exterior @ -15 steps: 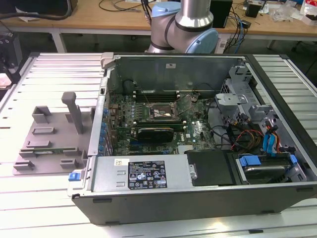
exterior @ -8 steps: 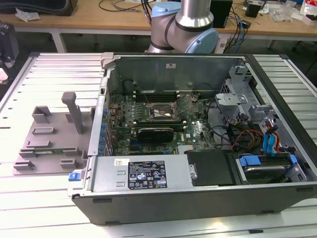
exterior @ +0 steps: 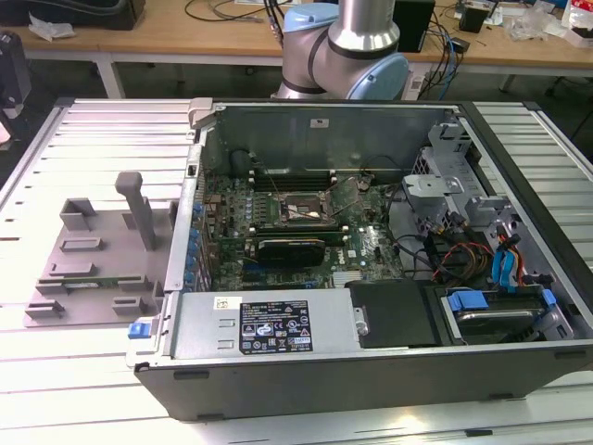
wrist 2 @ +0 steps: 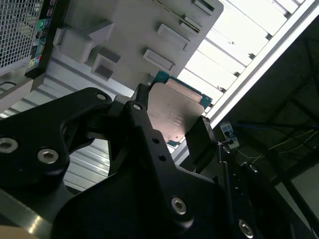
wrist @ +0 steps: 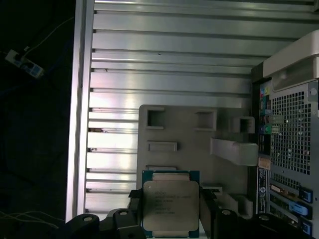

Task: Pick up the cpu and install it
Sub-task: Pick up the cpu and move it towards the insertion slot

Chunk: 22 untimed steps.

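The cpu (wrist: 171, 206) (wrist 2: 174, 112), a small flat square chip with a pale silvery top plate and a green edge, sits between my black fingers in both wrist views. My gripper (wrist: 171, 213) (wrist 2: 172, 123) is shut on it, one finger (wrist: 133, 211) against each opposite side. The chip hangs above the grey fixture plate (wrist: 174, 129) (wrist 2: 124, 30) on the slatted metal table. In the exterior view the square socket frame (exterior: 296, 211) lies open on the motherboard inside the computer case (exterior: 371, 371).
The grey fixture plate (exterior: 88, 264) with an upright post (exterior: 139, 209) lies at the exterior view's left of the case. A long black card (exterior: 292, 247) sits just in front of the socket. Cables and drive bays (exterior: 482, 250) fill the case's right side. The arm's base (exterior: 357, 46) stands behind the case.
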Each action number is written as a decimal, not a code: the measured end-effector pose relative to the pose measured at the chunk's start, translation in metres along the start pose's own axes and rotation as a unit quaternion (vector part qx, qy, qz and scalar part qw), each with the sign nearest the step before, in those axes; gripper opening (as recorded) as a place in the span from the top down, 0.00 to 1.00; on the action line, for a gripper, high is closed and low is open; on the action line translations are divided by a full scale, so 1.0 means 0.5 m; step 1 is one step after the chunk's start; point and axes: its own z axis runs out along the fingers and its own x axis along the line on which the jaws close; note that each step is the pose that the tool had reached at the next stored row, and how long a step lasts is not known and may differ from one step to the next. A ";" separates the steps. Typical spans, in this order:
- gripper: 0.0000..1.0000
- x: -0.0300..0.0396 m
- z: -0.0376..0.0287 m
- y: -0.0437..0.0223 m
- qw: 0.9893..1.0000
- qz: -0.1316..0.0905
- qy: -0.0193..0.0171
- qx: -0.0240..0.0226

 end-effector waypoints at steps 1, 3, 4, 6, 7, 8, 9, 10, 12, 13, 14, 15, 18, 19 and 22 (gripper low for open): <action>0.46 -0.001 0.000 0.000 1.000 0.000 0.000 0.000; 0.46 -0.008 0.000 0.000 1.000 0.000 0.000 0.000; 0.46 -0.014 0.000 -0.001 1.000 0.000 0.000 0.000; 0.46 -0.030 0.001 -0.001 1.000 0.000 0.000 0.000; 0.46 -0.035 0.001 -0.001 1.000 0.000 0.000 0.000; 0.46 -0.038 0.001 -0.001 1.000 0.000 0.000 0.000; 0.46 -0.046 0.001 -0.002 1.000 0.000 0.000 0.000; 0.46 -0.054 0.001 -0.002 1.000 0.000 0.000 0.000; 0.46 -0.065 0.001 -0.002 1.000 0.000 0.000 0.000; 0.46 -0.071 0.001 -0.003 1.000 0.000 0.000 0.000; 0.46 -0.076 0.001 -0.003 1.000 0.000 0.000 0.000; 0.46 -0.080 0.001 -0.003 1.000 0.000 0.000 0.000; 0.46 -0.103 0.002 -0.004 1.000 0.000 0.000 0.000; 0.46 -0.110 0.002 -0.004 1.000 0.000 0.000 0.000; 0.46 -0.135 0.002 -0.005 1.000 0.000 0.000 0.000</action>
